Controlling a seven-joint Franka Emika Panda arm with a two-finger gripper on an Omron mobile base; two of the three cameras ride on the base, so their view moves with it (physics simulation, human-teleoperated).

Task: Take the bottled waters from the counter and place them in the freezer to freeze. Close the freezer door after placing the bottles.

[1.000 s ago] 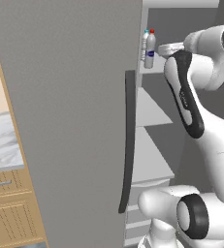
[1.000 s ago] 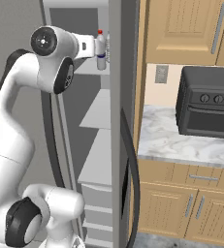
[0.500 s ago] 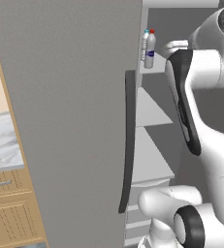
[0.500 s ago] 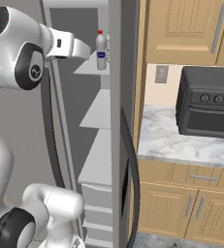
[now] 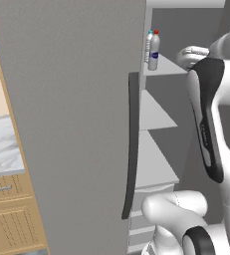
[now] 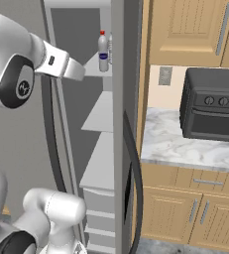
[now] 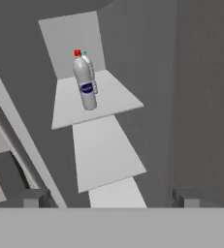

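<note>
Both small clear plastic bottles, the red-capped one [image 7: 86, 82] and the teal-capped one [image 5: 149, 46] close behind it, stand upright on the freezer's top white shelf [image 7: 113, 99]. The gripper [image 7: 108, 199] hangs empty, fingers spread. The tall grey freezer door [image 5: 71, 124] stands open, presumably awaiting closing.

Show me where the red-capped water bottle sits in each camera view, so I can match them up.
Left base view: red-capped bottle at top centre-right, on the top freezer shelf.
Right base view: red-capped bottle at top centre, same shelf.
Hand view: red-capped bottle upper left of centre.
Shared landmark: the teal-capped bottle beside it.
</note>
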